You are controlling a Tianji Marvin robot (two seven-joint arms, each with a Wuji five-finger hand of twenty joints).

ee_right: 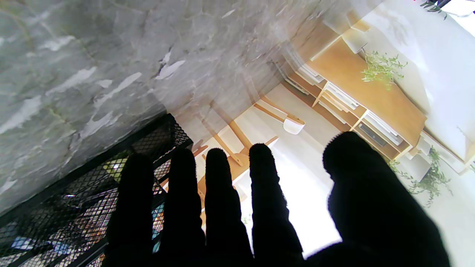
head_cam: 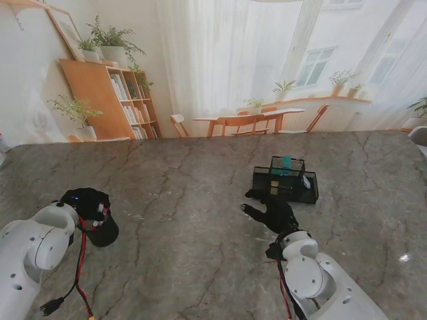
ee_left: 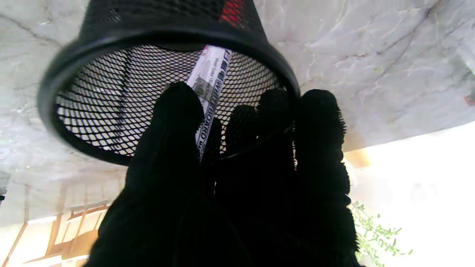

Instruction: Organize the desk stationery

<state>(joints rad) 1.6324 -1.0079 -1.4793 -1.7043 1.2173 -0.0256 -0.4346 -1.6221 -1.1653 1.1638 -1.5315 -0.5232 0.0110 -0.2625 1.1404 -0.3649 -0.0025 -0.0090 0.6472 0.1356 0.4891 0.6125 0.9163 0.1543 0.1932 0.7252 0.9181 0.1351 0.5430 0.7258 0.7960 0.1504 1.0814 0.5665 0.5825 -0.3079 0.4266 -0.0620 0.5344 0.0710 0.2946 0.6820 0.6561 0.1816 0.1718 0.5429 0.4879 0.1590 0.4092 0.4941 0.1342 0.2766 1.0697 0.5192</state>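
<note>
A black mesh pen cup (head_cam: pixel 103 231) stands near me on the left of the marble table (head_cam: pixel 187 200). My left hand (head_cam: pixel 85 200) hovers over its mouth. In the left wrist view a white whiteboard marker (ee_left: pixel 212 74) reaches down into the pen cup (ee_left: pixel 92 111), let go between the opening thumb (ee_left: pixel 174 111) and the other fingers of my left hand (ee_left: pixel 237 178). A black mesh desk organizer (head_cam: pixel 285 184) sits right of centre, holding a teal item (head_cam: pixel 285 162) and small stationery. My right hand (head_cam: pixel 270 213) lies just in front of it, fingers spread, holding nothing. The right wrist view shows the organizer (ee_right: pixel 74 200) beside the fingers (ee_right: pixel 219 193).
Red cables (head_cam: pixel 81 260) hang from my left wrist close to the cup. The table's far edge (head_cam: pixel 213 135) runs in front of chairs, a bookshelf and a window.
</note>
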